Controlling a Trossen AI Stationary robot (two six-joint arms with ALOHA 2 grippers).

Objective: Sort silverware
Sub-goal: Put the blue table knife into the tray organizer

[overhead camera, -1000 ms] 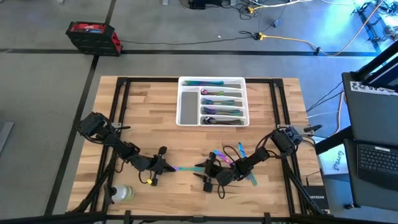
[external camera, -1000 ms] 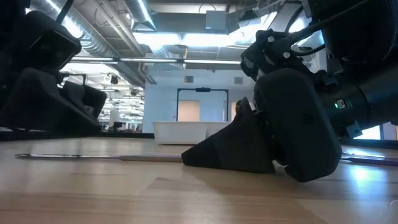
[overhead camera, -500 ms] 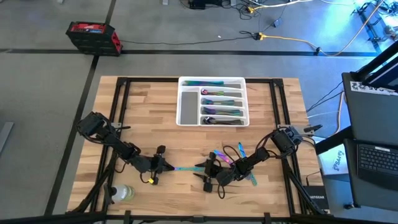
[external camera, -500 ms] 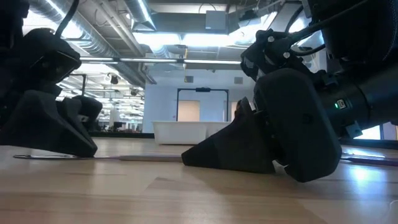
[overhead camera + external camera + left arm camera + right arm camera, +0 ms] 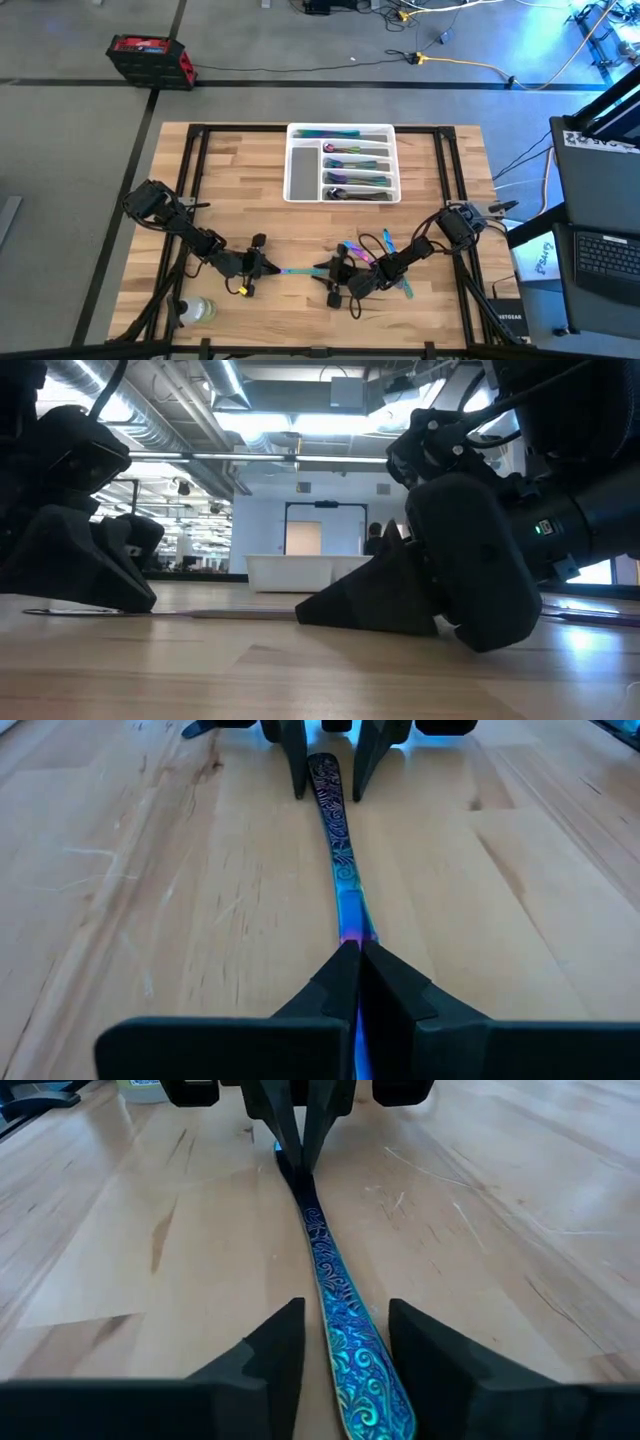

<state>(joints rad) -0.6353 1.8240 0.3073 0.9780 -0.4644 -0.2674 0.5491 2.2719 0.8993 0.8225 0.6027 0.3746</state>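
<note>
One slim piece of silverware [image 5: 295, 270], blue and teal with a swirl pattern, lies flat on the wood between my two grippers. My left gripper [image 5: 265, 266] [image 5: 358, 952] is shut and rests on top of its narrow part. My right gripper [image 5: 322, 272] [image 5: 345, 1308] is open and low over the table. Its fingers stand on either side of the piece's broad patterned handle end [image 5: 355, 1360] without touching it. The low view shows the left gripper [image 5: 148, 605] and the right gripper [image 5: 300, 615] both down at the tabletop. The piece's other end is hidden under my left gripper. My left gripper rests on the piece's narrow shaft [image 5: 348, 925] with its two fingers shut. The fingers come in low from the table's left and lie along the piece. Part of the piece runs on back under them. The piece lies flat on the table.
Several more rainbow pieces [image 5: 385, 250] lie loose by my right arm. The white compartmented tray [image 5: 300, 175] at the far middle holds sorted pieces. A clear bottle [image 5: 197, 310] lies at the near left corner. A black frame [image 5: 195, 160] runs along the table's edges.
My left gripper has come down to the tabletop at the piece's narrow part; a second ago it hung higher. The piece has stayed where it was, and my right gripper has kept its place around the handle end.
</note>
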